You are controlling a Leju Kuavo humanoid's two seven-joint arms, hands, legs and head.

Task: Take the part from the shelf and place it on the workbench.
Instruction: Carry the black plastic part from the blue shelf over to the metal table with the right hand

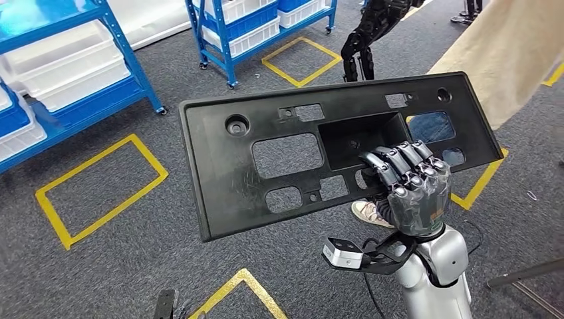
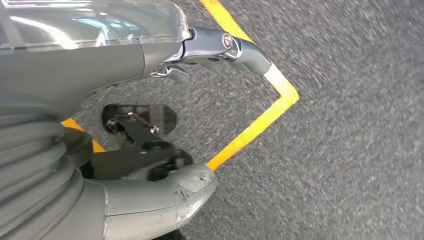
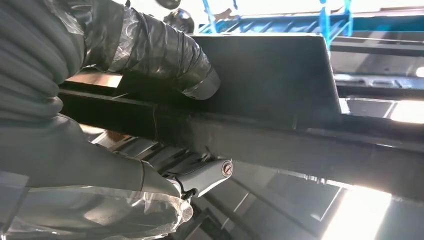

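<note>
While my right robot hand (image 1: 411, 189) is gripping the part (image 1: 279, 163), I'm holding it up in the air over the grey carpet floor (image 1: 120, 266), tilted, with the left end lower than the right. It's a wide black plastic panel with several rectangular cutouts and a boxed recess near the middle. My fingers (image 1: 399, 159) are curling over the lower rim of that recess, and in the right wrist view my thumb (image 3: 165, 55) is pressing against the panel's flat face from the other side, so the part (image 3: 270, 75) is being pinched between thumb and fingers.

My left robot hand (image 2: 150, 150) is hanging low above the carpet, holding nothing; thumb (image 2: 160, 200) and a finger (image 2: 225, 47) are sitting apart.

Yellow tape rectangles (image 1: 100, 189) are marking the floor. Blue shelves (image 1: 73, 86) with white bins are standing at upper left, another blue shelf (image 1: 253, 26) further back. A person's shoe (image 1: 367, 212) is showing just under the panel, next to my right robot hand, and a tan garment (image 1: 505, 60) is sitting at upper right.
</note>
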